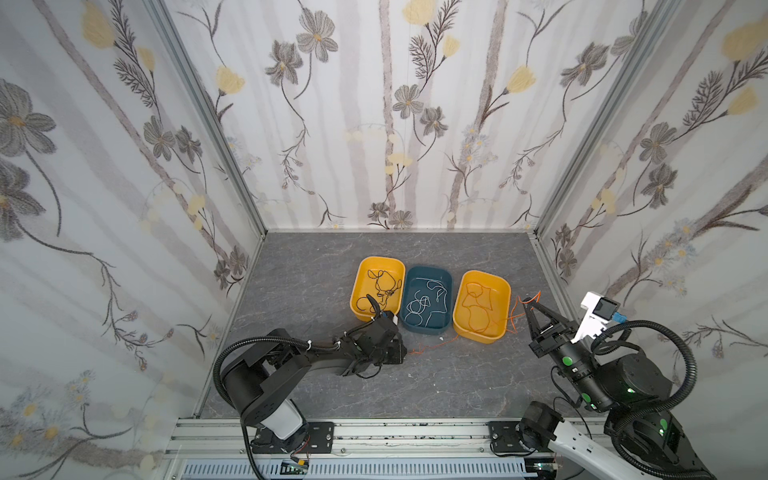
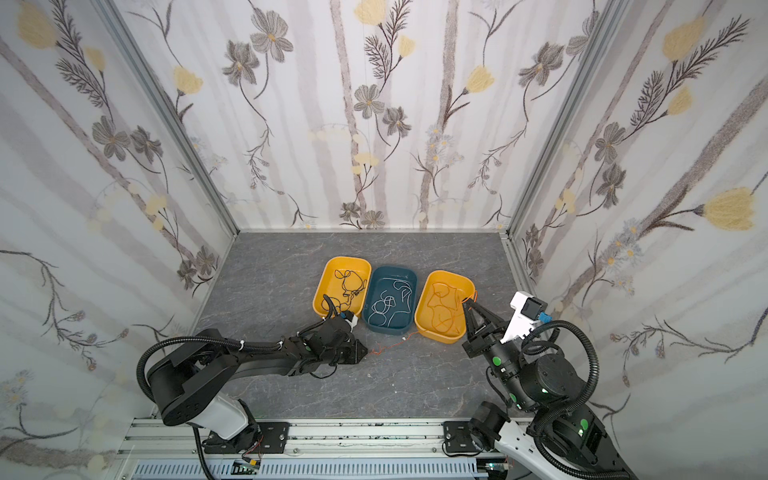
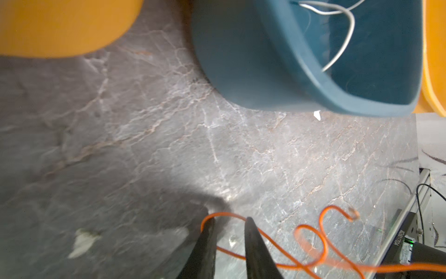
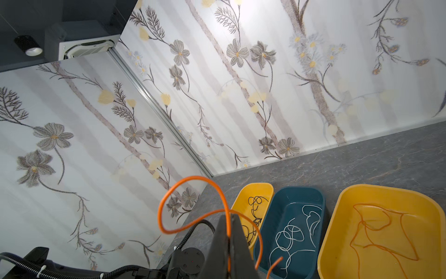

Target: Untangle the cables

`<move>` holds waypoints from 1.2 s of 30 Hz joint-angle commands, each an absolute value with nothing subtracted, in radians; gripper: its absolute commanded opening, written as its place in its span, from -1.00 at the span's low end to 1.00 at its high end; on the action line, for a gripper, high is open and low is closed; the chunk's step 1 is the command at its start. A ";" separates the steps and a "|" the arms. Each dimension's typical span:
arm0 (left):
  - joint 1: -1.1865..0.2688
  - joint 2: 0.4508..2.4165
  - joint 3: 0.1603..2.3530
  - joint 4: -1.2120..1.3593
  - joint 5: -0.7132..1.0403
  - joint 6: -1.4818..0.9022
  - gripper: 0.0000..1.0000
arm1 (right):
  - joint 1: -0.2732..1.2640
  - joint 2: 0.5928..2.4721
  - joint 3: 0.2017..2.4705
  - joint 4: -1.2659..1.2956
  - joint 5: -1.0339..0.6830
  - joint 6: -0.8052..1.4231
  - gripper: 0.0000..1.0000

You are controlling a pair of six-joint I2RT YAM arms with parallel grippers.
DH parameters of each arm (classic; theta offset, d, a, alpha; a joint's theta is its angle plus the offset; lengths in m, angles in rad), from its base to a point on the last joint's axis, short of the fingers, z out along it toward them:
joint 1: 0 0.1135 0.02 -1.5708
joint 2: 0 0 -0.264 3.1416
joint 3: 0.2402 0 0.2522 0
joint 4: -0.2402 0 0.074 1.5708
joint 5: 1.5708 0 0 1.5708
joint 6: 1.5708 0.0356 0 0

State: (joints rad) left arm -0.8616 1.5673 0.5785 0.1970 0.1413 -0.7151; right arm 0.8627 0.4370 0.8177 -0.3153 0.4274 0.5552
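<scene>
**Loose orange cable strung between both claws**

Top views: I see three trays in a row across the middle of the desk [image 1: 316, 282]. The left yellow tray [image 1: 376, 258] holds the black cables [image 1: 384, 284]. The blue tray [image 1: 428, 269] holds the white cables [image 1: 419, 305]. The right yellow tray [image 1: 482, 272] holds the orange cables [image 1: 478, 303].

A loose orange cable [image 1: 432, 345] lies on the desk in front of the blue and right yellow trays. It then rises beside the right yellow tray, toward the desk's right edge. My left claw [image 1: 404, 352] sits low at the cable's other end, in front of the left yellow tray. My right claw [image 2: 467, 305] is raised beside the right yellow tray.

Left wrist: the left claw [image 3: 229, 219] has its fingers a little apart, not pinching. The loose orange cable is draped over both tips and curls on the desk beside them.

Right wrist: the right claw [image 4: 229, 216] is clamped tight on the loose orange cable, which loops up above the tips.
</scene>
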 commanded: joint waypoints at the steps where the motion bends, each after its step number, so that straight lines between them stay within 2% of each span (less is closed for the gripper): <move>1: -0.850 1.549 0.560 -0.009 0.081 -0.723 -0.51 | 0.862 0.430 0.831 -0.356 0.499 0.534 -1.00; 10: -0.829 1.437 0.531 -0.054 0.064 -0.710 -0.51 | 0.862 0.456 0.816 -0.389 0.529 0.534 -1.00; 19: -0.782 1.274 0.444 -0.102 0.022 -0.716 -0.51 | 0.863 0.466 0.839 -0.481 0.751 0.578 -1.00; 25: -0.748 1.213 0.427 -0.108 0.046 -0.722 -0.51 | 0.852 0.506 0.842 -0.512 0.801 0.593 -1.00; 29: -0.729 1.171 0.420 -0.069 0.090 -0.732 -0.42 | 0.833 0.528 0.832 -0.511 0.774 0.587 -1.00; 36: -0.727 1.156 0.442 -0.057 0.132 -0.710 -0.36 | 0.798 0.606 0.797 -0.431 0.579 0.552 -1.00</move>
